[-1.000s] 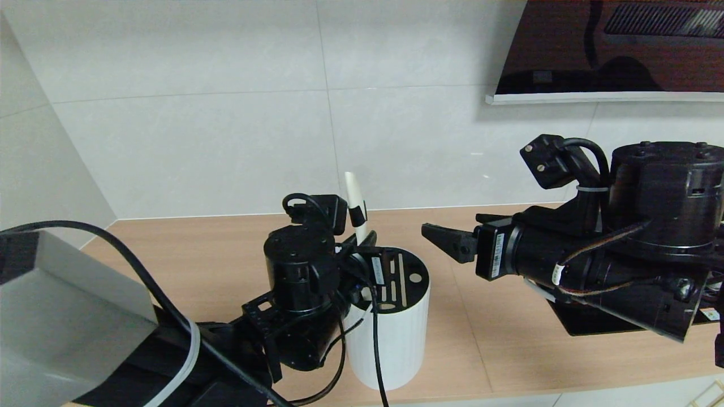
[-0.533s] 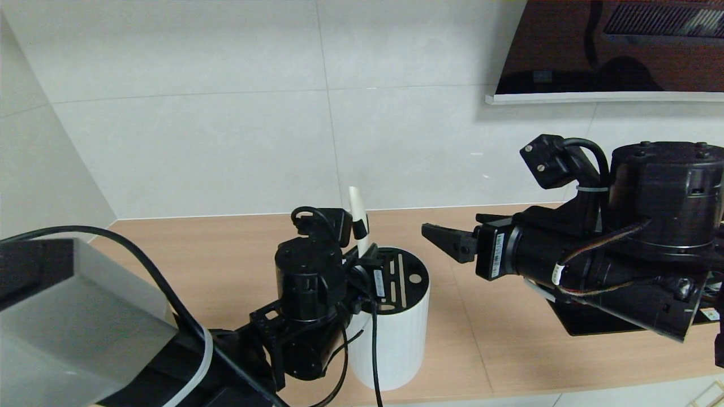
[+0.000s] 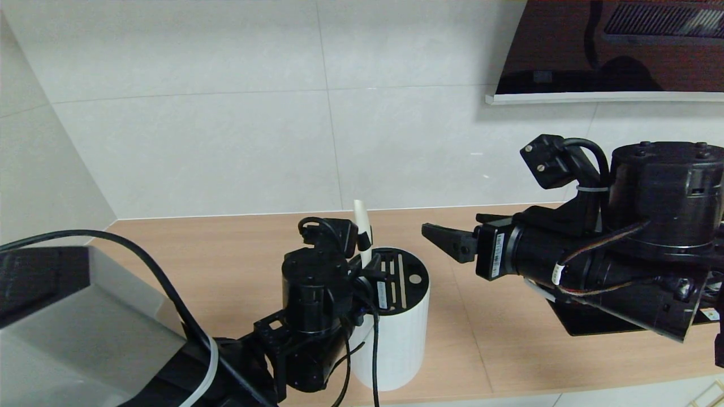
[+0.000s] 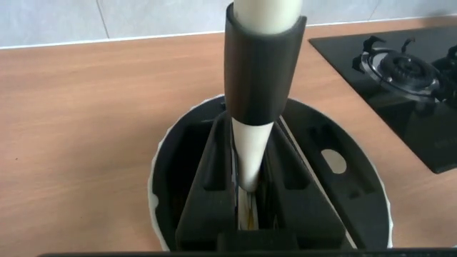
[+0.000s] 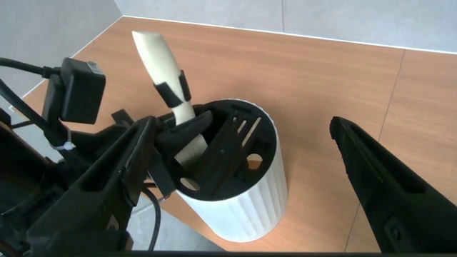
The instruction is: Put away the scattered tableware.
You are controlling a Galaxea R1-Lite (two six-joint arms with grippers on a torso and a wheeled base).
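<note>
Cream plastic ringed by a black band forms the handle of the utensil, which is clamped low down between the closed fingers of the left gripper. Its lower end is sunk into a slot of the white ribbed holder, which stands on the wooden counter; the handle is tilted slightly. The right gripper is spread wide and holds nothing, beside the holder and apart from it. From the left wrist, the handle's taper is seen entering the black slotted top, and a hob is seen nearby.
</note>
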